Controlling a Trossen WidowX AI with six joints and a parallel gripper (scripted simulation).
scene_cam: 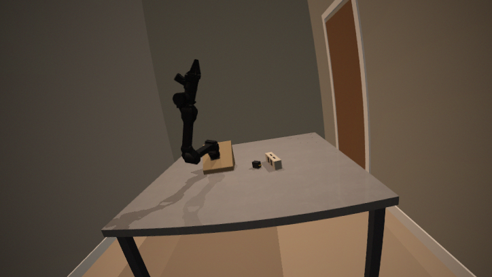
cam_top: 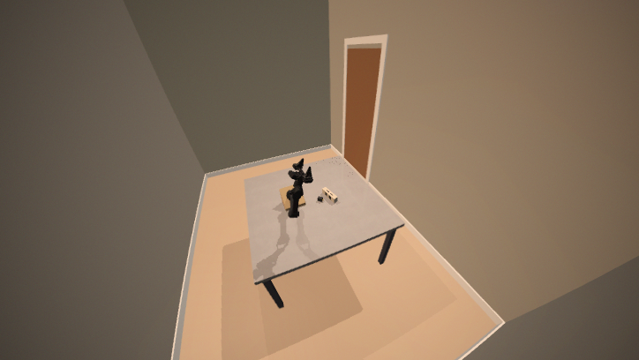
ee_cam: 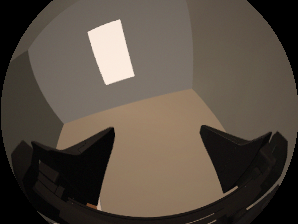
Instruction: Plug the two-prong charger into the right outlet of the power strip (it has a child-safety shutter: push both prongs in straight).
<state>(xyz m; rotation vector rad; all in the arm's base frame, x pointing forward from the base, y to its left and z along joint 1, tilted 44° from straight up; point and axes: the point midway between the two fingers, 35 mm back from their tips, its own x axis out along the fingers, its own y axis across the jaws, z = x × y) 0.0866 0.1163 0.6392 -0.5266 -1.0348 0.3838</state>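
- Grey tabletop: we view its edge nearest.
- On it we locate the black charger, unplugged, near the power strip.
- We observe the gripper raised, wide open, holding nothing.

Black, Cream and Tan on Grey

The arm is showing black, and so is the gripper. The charger is looking black with a touch of yellow. The strip is wearing cream with dark marks, its end turning grey. The board is showing tan. The table is spreading mottled grey over black legs, dark specks dotting a far corner. The door is glowing rust-brown inside a whitish frame.
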